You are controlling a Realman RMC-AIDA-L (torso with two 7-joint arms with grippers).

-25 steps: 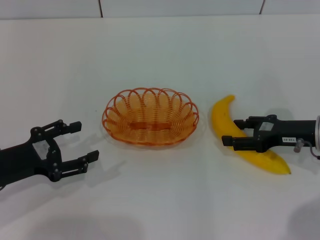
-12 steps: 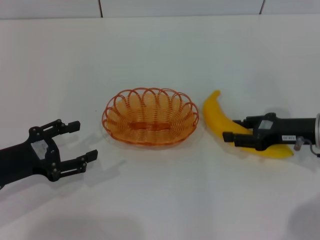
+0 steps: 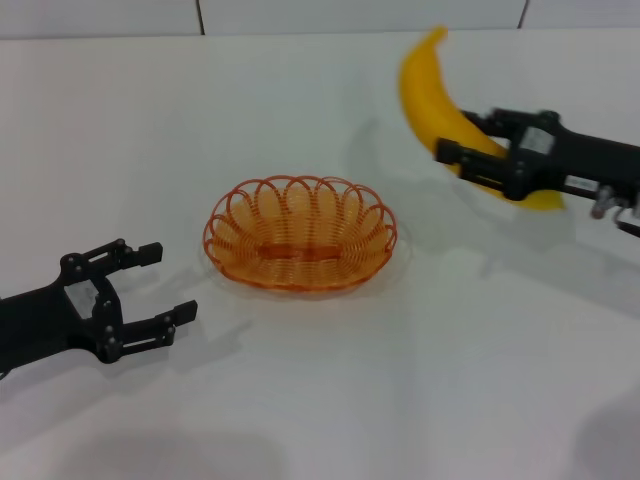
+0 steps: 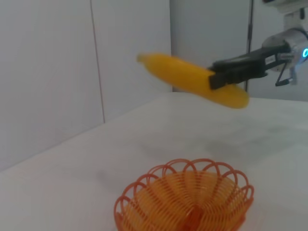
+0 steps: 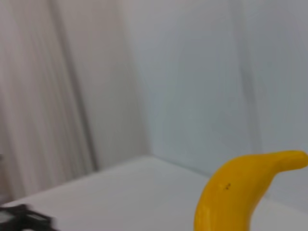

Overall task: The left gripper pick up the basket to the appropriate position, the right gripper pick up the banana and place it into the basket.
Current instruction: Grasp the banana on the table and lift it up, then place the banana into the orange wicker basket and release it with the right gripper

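The orange wire basket (image 3: 300, 233) sits on the white table at the centre; it also shows in the left wrist view (image 4: 185, 199). My right gripper (image 3: 462, 161) is shut on the yellow banana (image 3: 428, 92) and holds it in the air, up and to the right of the basket. The banana also shows in the left wrist view (image 4: 185, 77) and the right wrist view (image 5: 238, 190). My left gripper (image 3: 168, 288) is open and empty, low over the table to the left of the basket.
The white table (image 3: 320, 400) spreads around the basket. A white wall with panel seams (image 3: 200, 15) runs along the far edge.
My right gripper has lifted the banana off the table, up and slightly left. The left gripper and the basket have stayed in place.
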